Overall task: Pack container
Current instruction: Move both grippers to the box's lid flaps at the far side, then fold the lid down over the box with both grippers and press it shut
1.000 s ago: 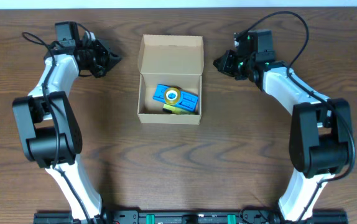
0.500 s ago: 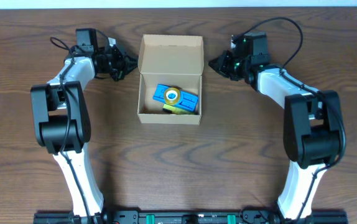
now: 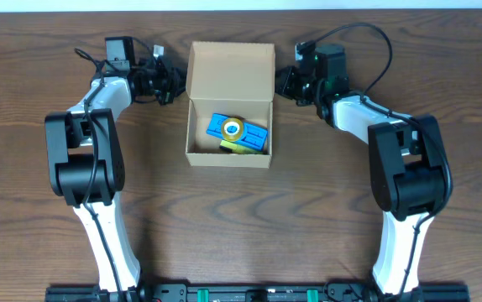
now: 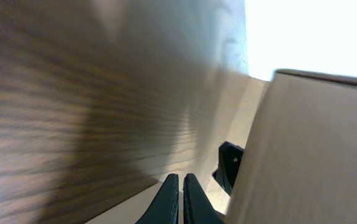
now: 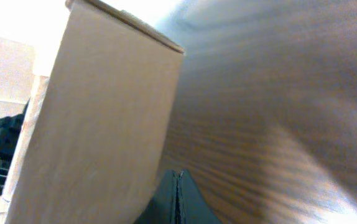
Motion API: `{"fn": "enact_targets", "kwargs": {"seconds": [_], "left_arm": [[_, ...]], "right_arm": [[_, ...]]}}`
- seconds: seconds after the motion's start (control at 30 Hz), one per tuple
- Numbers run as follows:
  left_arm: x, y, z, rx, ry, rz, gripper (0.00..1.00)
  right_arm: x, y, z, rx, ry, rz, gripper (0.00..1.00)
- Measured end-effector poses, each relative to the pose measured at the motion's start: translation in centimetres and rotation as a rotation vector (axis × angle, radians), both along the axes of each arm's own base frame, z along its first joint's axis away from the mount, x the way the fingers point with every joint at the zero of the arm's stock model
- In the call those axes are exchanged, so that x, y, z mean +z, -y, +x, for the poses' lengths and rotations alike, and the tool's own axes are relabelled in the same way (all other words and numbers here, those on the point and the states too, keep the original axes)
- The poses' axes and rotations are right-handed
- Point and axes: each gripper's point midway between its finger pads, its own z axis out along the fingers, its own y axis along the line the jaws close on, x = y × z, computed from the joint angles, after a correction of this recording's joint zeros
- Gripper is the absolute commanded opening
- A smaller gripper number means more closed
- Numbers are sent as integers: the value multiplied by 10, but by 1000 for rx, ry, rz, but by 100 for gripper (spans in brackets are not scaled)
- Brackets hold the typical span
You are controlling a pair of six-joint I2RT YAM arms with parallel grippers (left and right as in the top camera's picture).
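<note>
The tan cardboard container (image 3: 229, 156) stands open at the table's middle, its flap lid (image 3: 231, 74) upright at the back. Inside lie a blue packet with a yellow tape roll (image 3: 233, 128) and a yellow-green item. My left gripper (image 3: 176, 83) is shut and empty, right by the lid's left edge. My right gripper (image 3: 283, 85) is shut and empty, right by the lid's right edge. The left wrist view shows the shut fingers (image 4: 180, 179) beside the cardboard lid (image 4: 309, 149). The right wrist view shows the shut fingers (image 5: 177, 175) against the lid (image 5: 97, 124).
Dark wooden table (image 3: 308, 201) all around the box. Cables loop from both wrists near the table's far edge. The arm bases stand at the near edge.
Both grippers have moved inward toward the box's upright lid, the left from the far left, the right from the far right. The box and its contents have not moved.
</note>
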Motion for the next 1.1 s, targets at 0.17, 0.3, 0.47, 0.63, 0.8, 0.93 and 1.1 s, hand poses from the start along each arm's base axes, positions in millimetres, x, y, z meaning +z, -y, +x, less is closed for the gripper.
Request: {"fn": "enact_targets", "kwargs": {"seconds": [0.17,0.3,0.47,0.63,0.8,0.93,1.1], "left_arm": [[12,3,1,-34,50,-46,5],[23,6,2,-60,74,-75,5],[43,8,7,-91,111,-105,5],[69,11,10,-118,112,-122,5],[72,10,-7,-119,-28,-50,5],[68,7,-29,-136,-122,96,5],[78,7,-47,-190,-126,248,5]], "right_arm": [[14,-5,4,27,64,31,2],[16,-8,1,54,71,39,2],[20,-9,-2,72,80,31,1],[36,-2,-12,66,60,-28,2],[65,5,-20,64,99,-81,2],[83,8,-25,65,133,-103,2],[86,2,-36,87,120,-128,2]]}}
